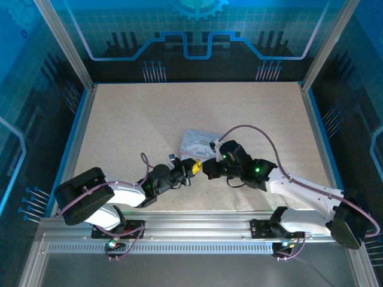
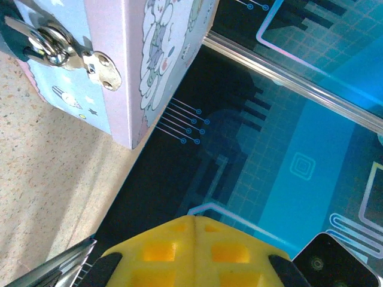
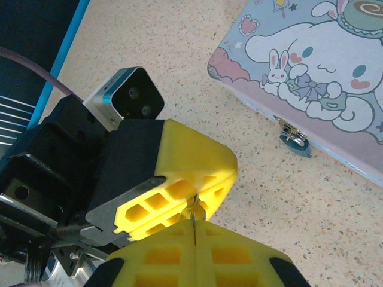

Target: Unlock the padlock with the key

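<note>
Two pincers meet tip to tip low over the speckled beige table [image 1: 119, 125], which runs on well beyond both of them. Next in size is the pale lavender tin box printed with a white long-eared cartoon figure [image 3: 311, 66]. From above we see it just past the spot where the pincers meet. In the right wrist view it lies ahead and to the right of the fingers, with bare table between.

Coming from the left, the left pincer [image 2: 194, 230] has its yellow ribbed fingers pressed together along one closed seam. The padlock does not sit at their tips.

Opposite it, the right pincer [image 3: 194, 234] is also closed, its two yellow fingers pinching a slim dark metal key [image 3: 194, 222]. We see this key only as a thin upright sliver standing out of the seam. Its free end reaches the fingertips of the left pincer, right where the two pincers touch.

Smaller than either pincer, a shiny silver latch [image 2: 66, 54] is fixed to the side wall of the tin that faces them.
</note>
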Tool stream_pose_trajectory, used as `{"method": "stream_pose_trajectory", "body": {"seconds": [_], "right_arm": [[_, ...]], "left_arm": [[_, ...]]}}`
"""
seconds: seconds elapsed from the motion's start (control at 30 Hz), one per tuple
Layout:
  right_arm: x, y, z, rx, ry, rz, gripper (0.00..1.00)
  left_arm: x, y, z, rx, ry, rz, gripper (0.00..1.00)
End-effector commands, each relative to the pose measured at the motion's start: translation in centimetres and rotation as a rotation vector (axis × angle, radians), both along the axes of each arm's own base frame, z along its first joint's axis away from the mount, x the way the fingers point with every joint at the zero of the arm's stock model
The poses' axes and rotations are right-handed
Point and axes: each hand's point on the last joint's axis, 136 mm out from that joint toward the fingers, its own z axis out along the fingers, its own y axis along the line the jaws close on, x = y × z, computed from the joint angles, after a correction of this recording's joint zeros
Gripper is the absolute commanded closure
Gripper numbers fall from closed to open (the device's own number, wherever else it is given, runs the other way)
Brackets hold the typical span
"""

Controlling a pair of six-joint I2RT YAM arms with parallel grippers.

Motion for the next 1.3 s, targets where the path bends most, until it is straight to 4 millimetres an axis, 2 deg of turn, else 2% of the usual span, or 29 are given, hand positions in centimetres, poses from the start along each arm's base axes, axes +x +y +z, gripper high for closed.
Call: {"method": "stream_pose_trajectory", "body": {"seconds": [0.0,0.13,0.27,0.47,0.63,0.8,1.1,1.27], "right_arm": [[0.2,-0.6,1.4,0.069,-0.024,-0.006,0.89],[0.1,-1.3,2.3,0.196,-0.025,0.021,0.77],[0.0,-2.1,4.0,0.356,-0.057,0.057,0.61],[-0.5,-2.4,6.2,0.520,-0.112,0.118,0.49],[-1.0,-2.0,7.8,0.600,-0.160,0.156,0.47],[-1.2,-1.8,9.1,0.642,-0.197,0.167,0.46],[-1.6,0.1,9.5,0.649,-0.187,0.208,0.47],[-1.8,0.8,8.9,0.638,-0.158,0.221,0.50]], "left_arm": [[0.1,0.2,0.7,0.073,-0.096,0.003,1.00],[0.3,0.3,2.3,0.165,-0.203,-0.003,1.00],[0.3,0.4,4.9,0.311,-0.376,-0.033,1.00],[-0.3,0.4,8.8,0.524,-0.631,-0.083,1.00],[-1.4,0.1,11.6,0.615,-0.812,-0.110,1.00],[-1.9,0.4,12.8,0.655,-0.875,-0.105,1.00],[-1.8,0.0,12.9,0.621,-0.859,-0.098,1.00],[-1.7,0.3,12.7,0.623,-0.841,-0.086,1.00]]}}
